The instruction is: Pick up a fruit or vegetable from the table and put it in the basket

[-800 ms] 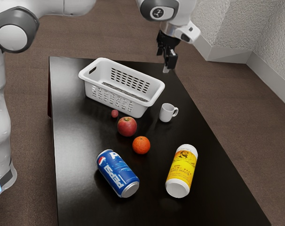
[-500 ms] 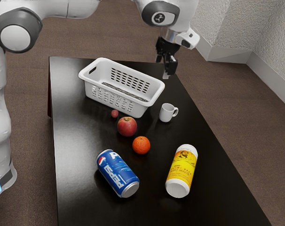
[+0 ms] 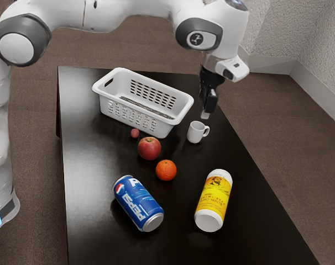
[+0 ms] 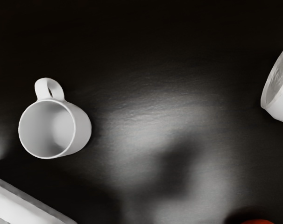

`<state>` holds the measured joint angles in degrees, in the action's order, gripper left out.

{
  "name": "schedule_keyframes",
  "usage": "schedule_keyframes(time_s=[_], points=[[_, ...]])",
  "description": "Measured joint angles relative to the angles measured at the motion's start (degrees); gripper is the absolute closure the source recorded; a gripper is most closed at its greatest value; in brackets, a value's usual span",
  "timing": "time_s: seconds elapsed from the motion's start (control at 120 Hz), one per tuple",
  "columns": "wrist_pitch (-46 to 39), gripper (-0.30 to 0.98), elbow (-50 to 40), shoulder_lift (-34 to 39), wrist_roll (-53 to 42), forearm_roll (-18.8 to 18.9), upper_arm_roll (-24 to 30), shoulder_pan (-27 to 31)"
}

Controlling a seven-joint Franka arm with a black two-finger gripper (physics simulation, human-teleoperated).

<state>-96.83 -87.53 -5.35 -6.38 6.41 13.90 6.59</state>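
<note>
My gripper hangs open above the table's far part, just over and behind the white mug in the exterior view, with nothing between its fingers. A small reddish fruit lies by the basket's near side. Beside it sits a red apple, and nearer the viewer is an orange. The white slotted basket stands upright at the far end. In the wrist view, part of the basket's rim and the orange's edge appear.
The white mug stands beside the basket, its open top visible in the wrist view. A Pepsi can and a yellow-labelled bottle lie toward the exterior view's bottom. The black table's edge runs along the exterior view's right.
My gripper has come down and nearer the mug, after a slight earlier drift toward the exterior view's left. The fruits, basket, mug, can and bottle have stayed in place.
</note>
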Motion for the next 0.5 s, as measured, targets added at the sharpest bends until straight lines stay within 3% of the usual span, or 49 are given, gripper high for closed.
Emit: schedule_keyframes(time_s=[0.142,0.275,0.5], points=[[-4.98,0.00,-5.01,-2.70,-8.51,-2.50,-0.34,-0.30],[-7.85,0.00,-9.37,-0.09,-13.65,-4.17,-0.49,-7.00],[-7.35,0.00,-17.97,8.34,-1.71,-6.76,-2.75,-9.40]])
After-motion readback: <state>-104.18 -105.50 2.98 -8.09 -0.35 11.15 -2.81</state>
